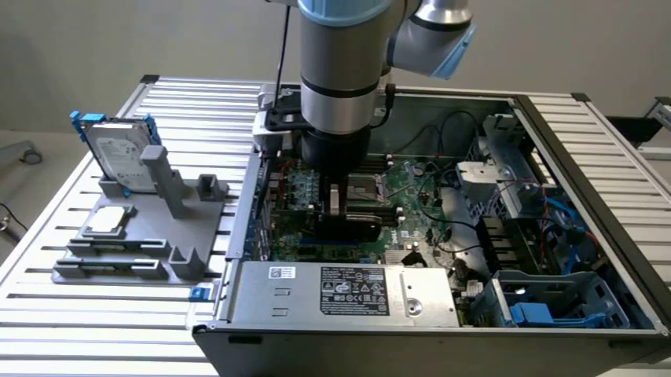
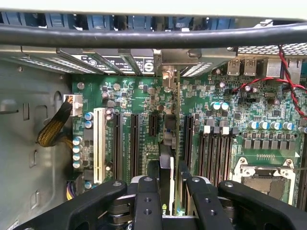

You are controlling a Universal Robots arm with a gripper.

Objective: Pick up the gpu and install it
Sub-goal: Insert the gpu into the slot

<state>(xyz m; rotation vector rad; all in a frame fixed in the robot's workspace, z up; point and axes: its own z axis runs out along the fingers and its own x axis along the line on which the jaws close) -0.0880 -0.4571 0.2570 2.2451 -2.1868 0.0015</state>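
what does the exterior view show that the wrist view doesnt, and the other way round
Exterior view: the hard drive standing in a grey fixture on the slatted table, and the silver power supply. Wrist view: a white slot, red and black wires, and the fingers up close. Both: the gpu they grip, the green motherboard and its CPU socket.

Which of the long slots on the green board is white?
The end slot nearest the yellow cable bundle. It is white, and the other slots in the row are black.
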